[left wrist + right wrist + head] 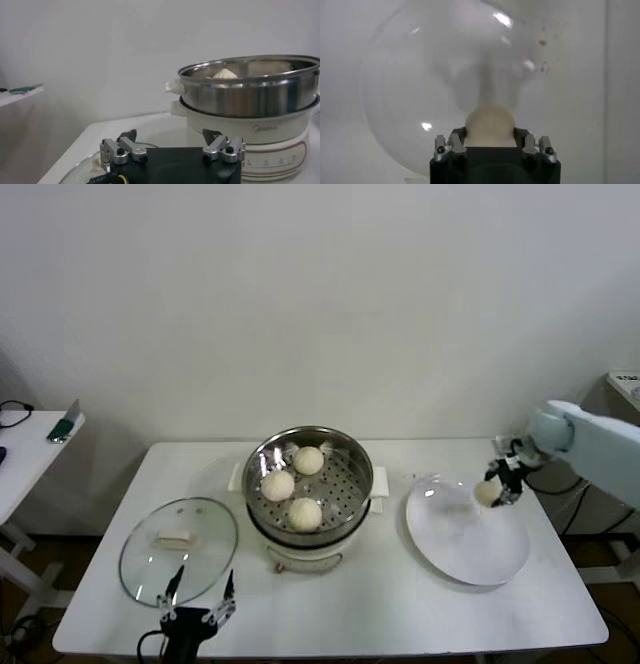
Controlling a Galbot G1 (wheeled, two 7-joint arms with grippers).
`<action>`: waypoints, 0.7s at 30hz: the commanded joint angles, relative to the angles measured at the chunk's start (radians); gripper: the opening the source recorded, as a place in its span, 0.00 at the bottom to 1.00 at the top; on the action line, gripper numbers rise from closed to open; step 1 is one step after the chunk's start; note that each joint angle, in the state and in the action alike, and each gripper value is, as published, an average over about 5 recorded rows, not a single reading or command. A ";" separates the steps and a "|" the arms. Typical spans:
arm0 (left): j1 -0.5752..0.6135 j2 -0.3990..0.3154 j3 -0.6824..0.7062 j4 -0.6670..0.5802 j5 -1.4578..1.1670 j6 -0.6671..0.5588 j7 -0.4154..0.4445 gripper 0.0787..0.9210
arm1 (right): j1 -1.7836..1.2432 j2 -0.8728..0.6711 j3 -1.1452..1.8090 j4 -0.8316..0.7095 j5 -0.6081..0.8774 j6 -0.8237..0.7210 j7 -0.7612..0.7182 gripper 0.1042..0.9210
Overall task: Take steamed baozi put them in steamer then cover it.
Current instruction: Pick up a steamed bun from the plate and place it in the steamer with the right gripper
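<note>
The steel steamer (pixel 345 459) stands mid-table on its cream-white base, uncovered, with three baozi (pixel 304 512) on its perforated tray. It also shows in the left wrist view (pixel 250 95), with one bun top (pixel 225 73) above the rim. My right gripper (pixel 498 484) is shut on the fourth baozi (pixel 486 493) over the far edge of the white plate (pixel 470 549). In the right wrist view the baozi (pixel 489 125) sits between the fingers (pixel 456 142). My left gripper (pixel 197 594) is open and empty at the table's front left, by the glass lid (pixel 150 559).
The glass lid lies flat on the table left of the steamer, its cream handle (pixel 173 537) up. A side table (pixel 25 444) stands at the far left with a small green object. The table's front edge runs just below my left gripper.
</note>
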 commanded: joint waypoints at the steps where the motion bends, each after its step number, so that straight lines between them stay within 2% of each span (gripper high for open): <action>1: -0.003 0.007 -0.001 -0.006 -0.001 0.003 0.002 0.88 | 0.636 0.149 -0.443 0.228 0.430 -0.063 -0.027 0.66; 6: -0.008 0.019 -0.002 -0.007 -0.005 0.007 0.003 0.88 | 0.722 0.280 -0.400 0.330 0.629 -0.145 0.012 0.66; 10: -0.012 0.024 -0.009 -0.005 -0.010 0.009 0.003 0.88 | 0.664 0.372 -0.316 0.383 0.703 -0.210 0.092 0.66; 15: -0.013 0.026 -0.016 -0.006 -0.018 0.010 0.003 0.88 | 0.529 0.483 -0.259 0.380 0.709 -0.251 0.171 0.66; 21: -0.011 0.022 -0.016 -0.004 -0.019 0.009 0.002 0.88 | 0.369 0.553 -0.251 0.349 0.642 -0.271 0.225 0.66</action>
